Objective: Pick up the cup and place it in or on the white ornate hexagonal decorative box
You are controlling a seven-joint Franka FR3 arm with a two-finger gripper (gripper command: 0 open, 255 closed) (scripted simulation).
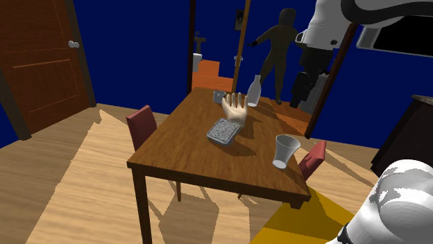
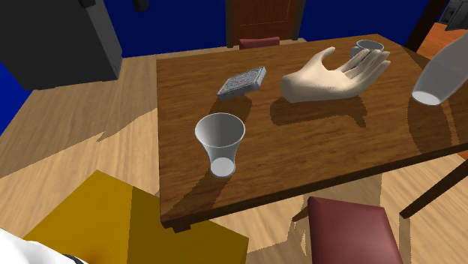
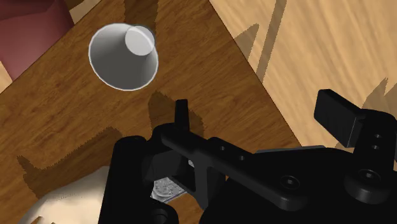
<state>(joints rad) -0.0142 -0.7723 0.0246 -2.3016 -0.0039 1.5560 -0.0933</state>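
Black and spread wide, your tool (image 3: 257,109) hangs high above the worktop (image 3: 191,63). Its fingers stand well apart and nothing lies between them.

Position: the tool is roughly over the box (image 3: 167,188), which is low, grey and patterned. A corner of it peeks out from under the tool's body in the wrist view.

Task object: the cup (image 2: 220,142) stands upright on the worktop, mouth up. It is well apart from the box and close to the worktop's edge. It is pale, with a wide rim tapering to a narrow foot. Nothing touches it.

Other items: a pale hand sculpture (image 2: 334,75) stands near the box without touching it. Beyond that, farther from the box, are a small grey pot (image 2: 367,49) and a pale bottle (image 1: 254,91). None of these lies between the box and the cup.

Step in hand, as I judge it: you are on the approach and the cup is not yet grasped.

Next move: carry the tool sideways away from the box until the cup sits centred between the fingers. Then descend and close on the cup's wall below the flared rim. The narrow foot suggests the cup will tip if one finger arrives first, so come down square. The box's top looks closed, so expect to set the cup on it rather than in it.
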